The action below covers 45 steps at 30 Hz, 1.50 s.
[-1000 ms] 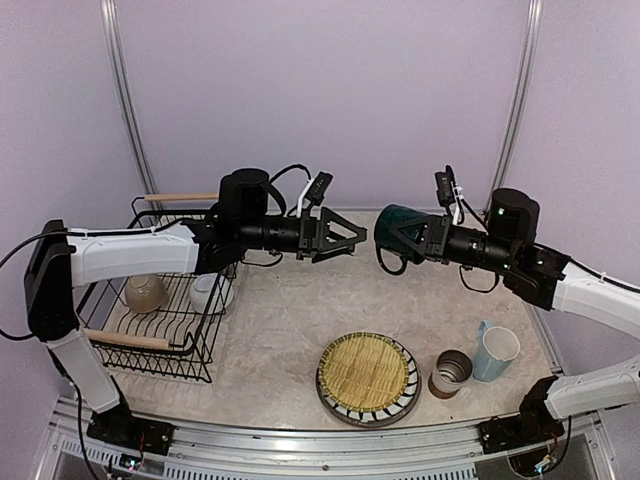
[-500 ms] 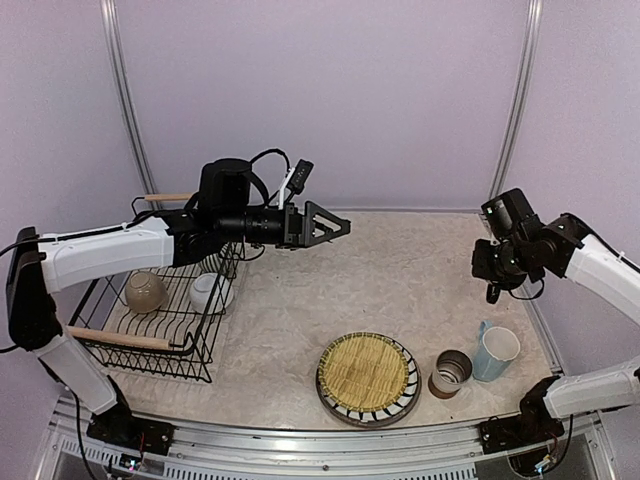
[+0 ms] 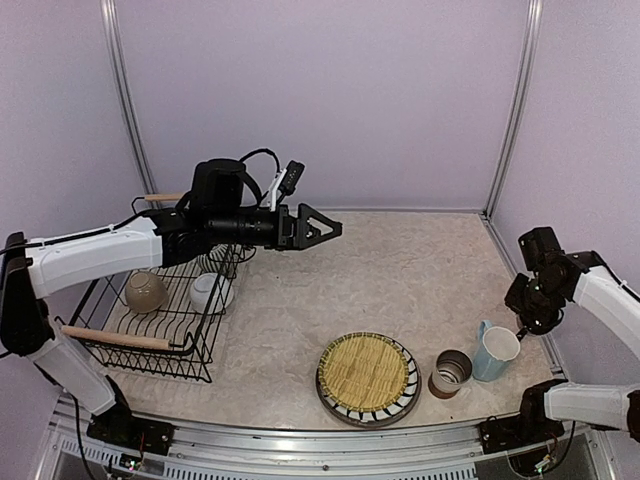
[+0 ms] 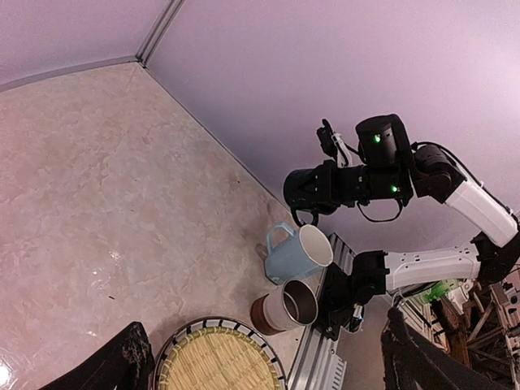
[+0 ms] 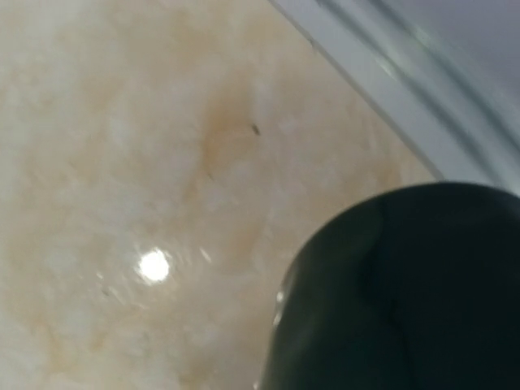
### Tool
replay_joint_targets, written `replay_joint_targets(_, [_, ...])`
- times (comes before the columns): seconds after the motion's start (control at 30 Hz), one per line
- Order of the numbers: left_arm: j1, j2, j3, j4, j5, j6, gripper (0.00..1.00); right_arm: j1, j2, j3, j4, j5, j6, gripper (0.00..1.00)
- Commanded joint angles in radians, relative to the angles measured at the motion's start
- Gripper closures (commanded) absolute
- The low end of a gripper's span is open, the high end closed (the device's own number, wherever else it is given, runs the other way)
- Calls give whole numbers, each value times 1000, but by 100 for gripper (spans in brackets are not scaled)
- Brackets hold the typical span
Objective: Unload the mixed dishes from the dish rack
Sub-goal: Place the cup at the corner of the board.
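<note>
The right hand (image 3: 527, 300) is closed tight on the black mug (image 4: 313, 189). The left wrist view shows the mug hanging off its tip with the handle loop downward, but I cannot tell which part of the mug the jaws pinch. It hangs in the air by the right edge of the table (image 3: 400, 280), above and just beyond the light blue mug (image 3: 497, 352). The brown-white cup (image 3: 451, 372) stands right against that mug's left side. The left hand (image 3: 325, 228) is spread wide and holds nothing. It is high over the left-middle of the table, just off the dish rack (image 3: 200, 352).

The dish rack sits in the near-left corner with a beige bowl (image 3: 145, 291) and a white bowl (image 3: 211, 292) inside, side by side. The striped plate (image 3: 345, 410), with the yellow woven mat (image 3: 368, 370) on top, lies at the middle of the near edge.

The risks, as I judge them: landing room at the right edge is tight, so a descent that drifts nearward could clip the light blue mug and tip it into the brown-white cup. A narrow pinch would let the black mug swing — it may then touch down tilted and roll. At the other side, wide jaws reaching into the dish rack could snag a wire or shove one bowl against the other.
</note>
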Motion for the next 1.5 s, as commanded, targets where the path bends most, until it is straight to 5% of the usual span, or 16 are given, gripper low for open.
replay_joint_targets(0.0, [23,-40,20,-104,-90,-19,6,-31,-7,-71,40,-94,80,100])
replay_joint_targets(0.57, [259,-269,-18,-378,-313,-68,6,-103,20,-229,160,-122,74,98])
replay_joint_targets(0.87, [434,-316,13,-660,-390,-61,1,-109,-8,-229,153,-101,42,60])
replay_joint_targets(1.1, [550,-347,-17,-743,-384,-33,1,-110,-20,-198,139,-96,-1,45])
replay_joint_targets(1.47, [622,-176,36,-934,-399,47,1,-109,-59,-80,72,-73,-107,7])
